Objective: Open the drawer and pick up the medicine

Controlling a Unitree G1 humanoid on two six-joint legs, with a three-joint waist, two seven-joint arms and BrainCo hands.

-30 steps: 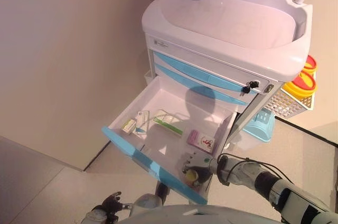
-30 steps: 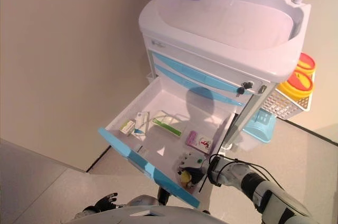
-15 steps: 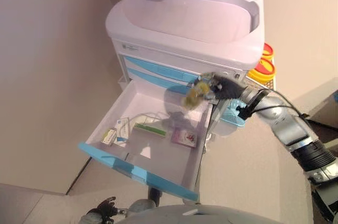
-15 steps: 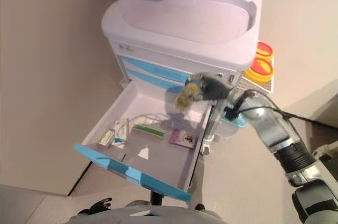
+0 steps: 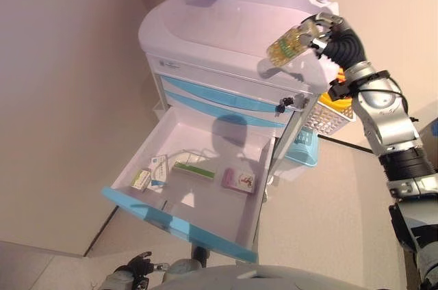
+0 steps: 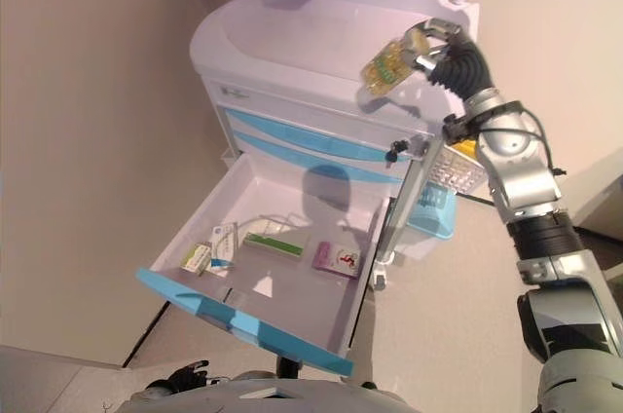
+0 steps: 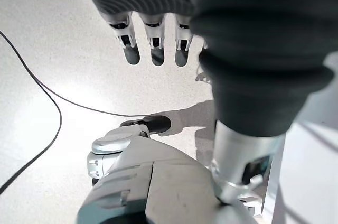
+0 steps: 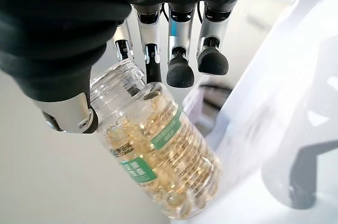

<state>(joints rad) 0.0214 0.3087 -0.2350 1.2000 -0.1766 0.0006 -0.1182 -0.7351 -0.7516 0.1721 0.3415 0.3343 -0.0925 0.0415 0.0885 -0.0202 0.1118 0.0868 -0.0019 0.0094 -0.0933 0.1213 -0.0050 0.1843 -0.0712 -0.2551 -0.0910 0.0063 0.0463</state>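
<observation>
The right hand (image 5: 327, 29) grips a clear bottle of yellow capsules (image 5: 289, 44), held up over the cart's white top (image 5: 226, 23). Below, the drawer (image 5: 198, 180) stands pulled out with small boxes inside. The left hand (image 7: 153, 36) hangs low, fingers relaxed.

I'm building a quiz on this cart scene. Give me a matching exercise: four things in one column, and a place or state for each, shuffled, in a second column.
Things:
1. pill bottle
2. pink box
3. yellow containers
4. bottom drawer

Places or states:
A. pulled open
B. lying on the drawer floor
C. held in the right robot hand above the cart top
D. in the wire basket on the cart's side

Pairs: 1-C, 2-B, 3-D, 4-A
</observation>
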